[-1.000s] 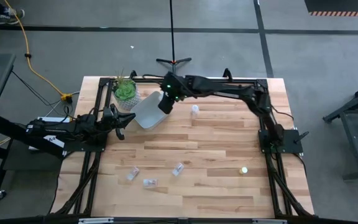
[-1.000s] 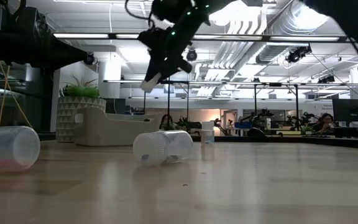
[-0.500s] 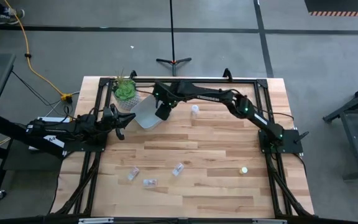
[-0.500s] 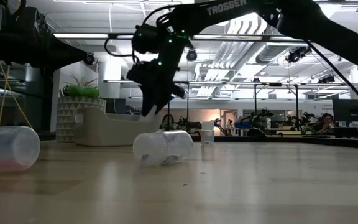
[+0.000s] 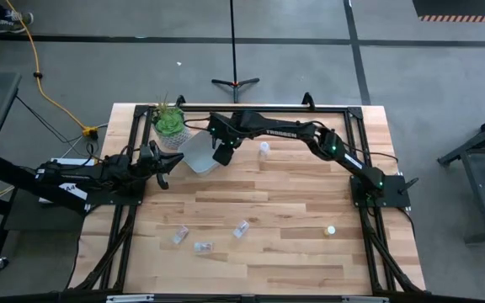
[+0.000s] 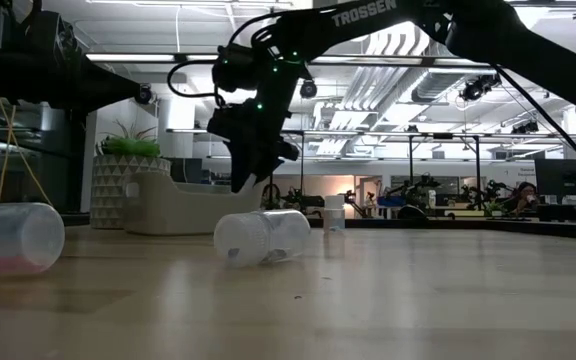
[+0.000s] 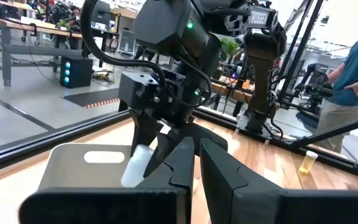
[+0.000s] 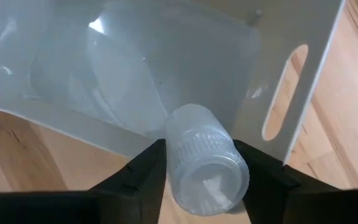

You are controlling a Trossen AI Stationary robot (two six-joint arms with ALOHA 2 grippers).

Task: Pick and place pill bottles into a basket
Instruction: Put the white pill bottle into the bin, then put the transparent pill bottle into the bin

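My right gripper [image 5: 221, 152] reaches across the table's far side and is opening around a small clear-white pill bottle [image 8: 207, 158]. It hangs over the near-right part of the pale grey-white basket [image 5: 197, 151], which stands on the table beside a potted plant. My left gripper [image 5: 162, 165] waits slightly open at the table's left edge, close to the basket. One bottle [image 5: 263, 149] stands upright right of the basket. Three clear bottles [image 5: 202, 247] lie and a yellowish one [image 5: 330, 229] stands on the table's near half. My right gripper still has the bottle by its two opposite sides [image 8: 173, 155] between its two fingers [image 8: 143, 173]. The fingers come from above, slanting down toward the basket. The bottle [image 7: 135, 165] sticks out below the fingertips, tilted and lifted clear, above the basket's floor [image 8: 123, 68].
A green plant in a pale pot [image 5: 169, 124] stands at the far left corner, touching or nearly touching the basket. Black frame rails run along the table's edges. A person [image 7: 353, 74] stands in the room beyond the table. Bare wood lies in the table's middle.
My right gripper has come down toward the basket and a little toward the table's left and near edges, carrying the bottle. It has begun to open around it. The bottle now hangs low over the basket. The left arm has kept still.
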